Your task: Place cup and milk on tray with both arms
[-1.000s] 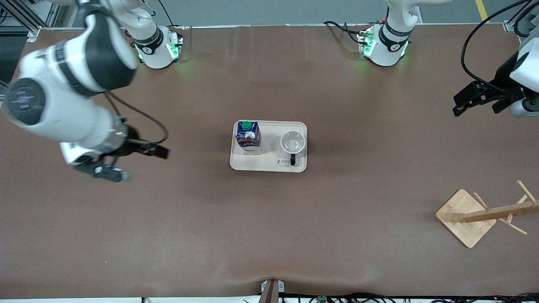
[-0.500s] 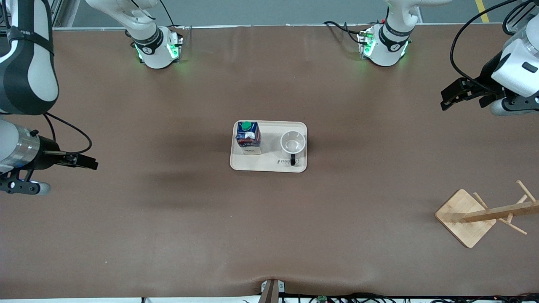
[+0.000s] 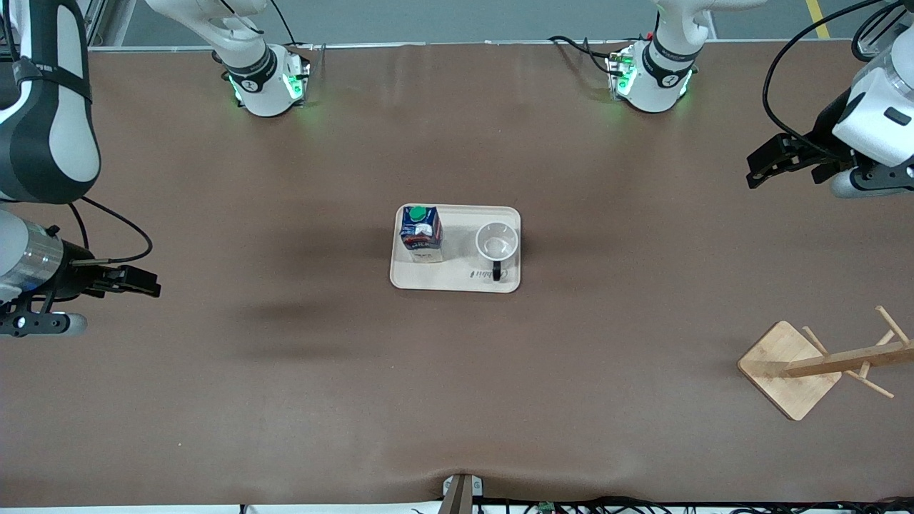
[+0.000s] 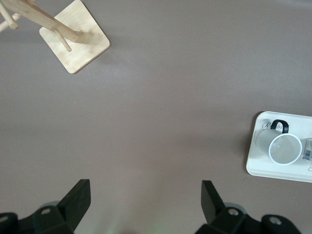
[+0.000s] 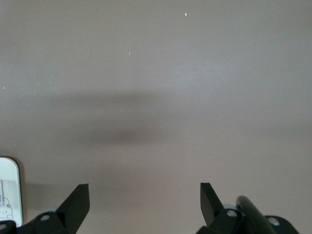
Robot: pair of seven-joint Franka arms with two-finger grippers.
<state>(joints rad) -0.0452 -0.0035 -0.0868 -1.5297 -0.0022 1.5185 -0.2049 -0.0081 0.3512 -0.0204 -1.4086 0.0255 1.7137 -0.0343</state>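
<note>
Left gripper (image 3: 767, 163): empty, fingers spread, over bare table at the left arm's end. Right gripper (image 3: 132, 280): same, at the right arm's end. Tray (image 3: 457, 280), mid-table: milk (image 3: 421, 234) and cup (image 3: 497, 243) standing on it. Placing looks finished; nothing remains but to wait.

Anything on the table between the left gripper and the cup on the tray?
Nothing: in the left wrist view, only bare brown table lies between the open left gripper and the cup on the tray.

The right gripper (image 3: 139, 280) swings out to the frame's left edge; the left gripper (image 3: 767, 163) stays at the upper right.
</note>
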